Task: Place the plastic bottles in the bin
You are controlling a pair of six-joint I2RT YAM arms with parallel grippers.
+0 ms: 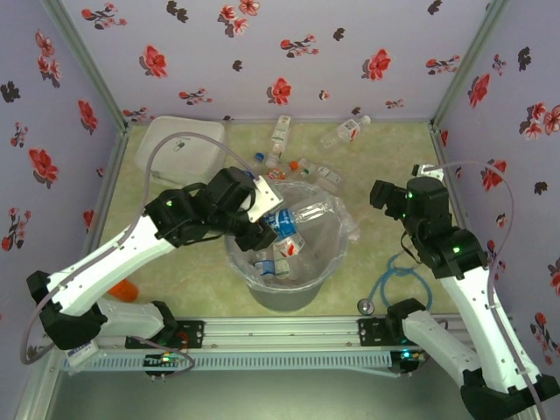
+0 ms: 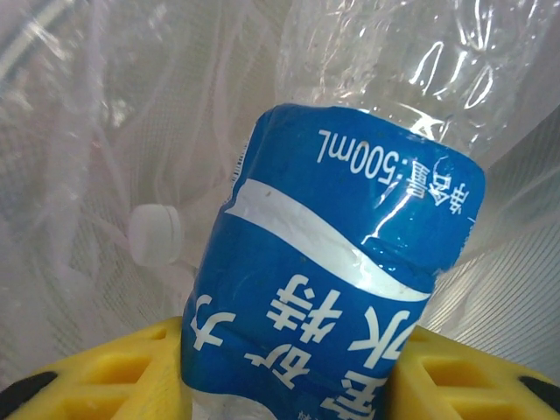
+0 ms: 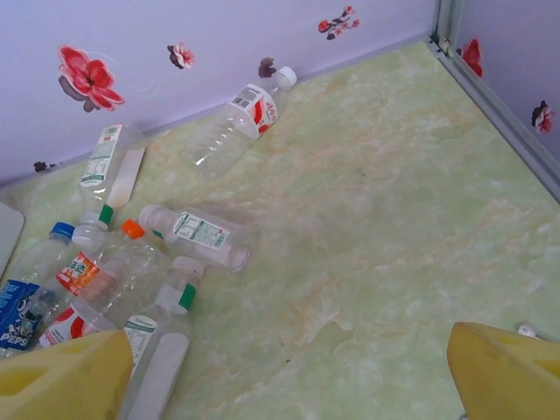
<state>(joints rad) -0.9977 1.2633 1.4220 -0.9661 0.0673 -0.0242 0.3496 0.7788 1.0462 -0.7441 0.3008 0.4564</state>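
1 blue-labelled bottle point(image 2: 350, 262) was pinched by the left gripper point(image 1: 267, 219) above the bin point(image 1: 284, 297), centre frame. The right gripper point(image 3: 289, 367) stood spread; other bottles point(image 1: 280, 131) lay on the surface point(image 3: 394, 175) at upper centre.

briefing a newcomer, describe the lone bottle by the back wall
From the round grey plastic-lined bin, look to the flowered far wall. The clear white-capped plastic bottle with a red-and-white label lies there, alone, right of the huddled bottles.
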